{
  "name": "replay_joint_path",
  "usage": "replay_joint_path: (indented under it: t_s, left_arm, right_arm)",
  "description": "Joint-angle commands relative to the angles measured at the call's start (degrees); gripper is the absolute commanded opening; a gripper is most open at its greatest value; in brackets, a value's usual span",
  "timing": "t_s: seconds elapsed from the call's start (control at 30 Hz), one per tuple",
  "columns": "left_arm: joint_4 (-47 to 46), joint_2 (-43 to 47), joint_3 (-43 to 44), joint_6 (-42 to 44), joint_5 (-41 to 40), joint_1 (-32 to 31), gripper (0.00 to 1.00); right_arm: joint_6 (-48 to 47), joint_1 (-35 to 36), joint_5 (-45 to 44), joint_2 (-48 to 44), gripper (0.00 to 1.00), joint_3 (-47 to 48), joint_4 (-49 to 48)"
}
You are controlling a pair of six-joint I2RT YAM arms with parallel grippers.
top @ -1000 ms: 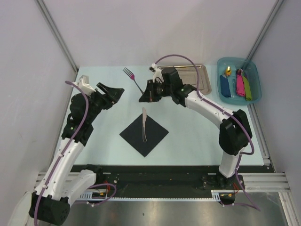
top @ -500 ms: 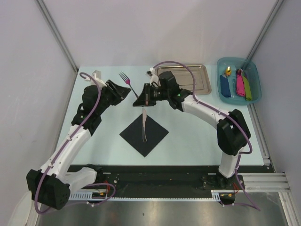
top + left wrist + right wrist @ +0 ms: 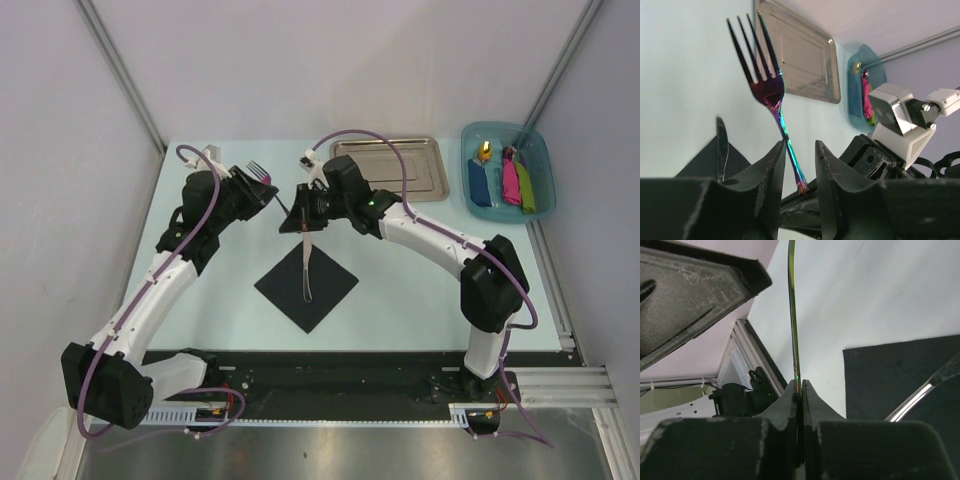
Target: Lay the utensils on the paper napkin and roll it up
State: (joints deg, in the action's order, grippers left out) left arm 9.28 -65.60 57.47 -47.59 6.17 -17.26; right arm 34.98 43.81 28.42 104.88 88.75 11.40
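Note:
The black paper napkin (image 3: 318, 292) lies as a diamond on the table, with a knife (image 3: 306, 268) on it. My right gripper (image 3: 291, 224) is shut on the end of the fork (image 3: 260, 170), which has an iridescent purplish handle and is held off the table behind the napkin. In the right wrist view the pads (image 3: 810, 395) pinch the handle (image 3: 792, 315). My left gripper (image 3: 797, 155) is open, and its fingers straddle the fork handle (image 3: 786, 142) without touching it. The tines (image 3: 752, 50) point away. The napkin (image 3: 890, 375) and knife (image 3: 917, 396) also show in the right wrist view.
A steel tray (image 3: 415, 185) lies at the back of the table. A blue bin (image 3: 540, 150) holding bright blue, pink and green items stands at the back right. Grey walls close in the left, back and right sides.
My right gripper has carried the fork left and slightly nearer. My left gripper has moved in to the right, so its open fingers now sit either side of the fork handle.

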Motion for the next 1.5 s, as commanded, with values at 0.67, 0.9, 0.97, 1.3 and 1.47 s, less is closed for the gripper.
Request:
replay_joint_path:
  t_s: [0.67, 0.9, 0.97, 1.3, 1.47]
  left_arm:
    - [0.22, -2.51, 1.24, -3.21, 0.94, -0.32, 0.27]
    - [-0.14, -3.21, 0.8, -3.82, 1.3, -0.24, 0.24]
    - [0.04, -3.3, 0.62, -3.82, 1.65, -0.15, 0.2]
    - [4.51, -1.72, -3.59, 1.18, 4.81, 0.38, 0.0]
    - [4.78, -1.28, -9.21, 4.43, 8.06, -0.76, 0.0]
  right_arm:
    - [-0.7, 1.01, -1.44, -0.29, 0.0, 3.36, 0.82]
    - [-0.62, 1.54, -1.18, -0.03, 0.0, 3.54, 0.73]
    - [-0.62, 1.71, -1.27, -0.03, 0.0, 3.45, 0.82]
    - [-5.53, -2.32, 0.84, -1.52, 0.73, 1.87, 2.31]
    - [-15.72, -7.16, -0.12, -5.47, 1.0, -1.99, 6.26]
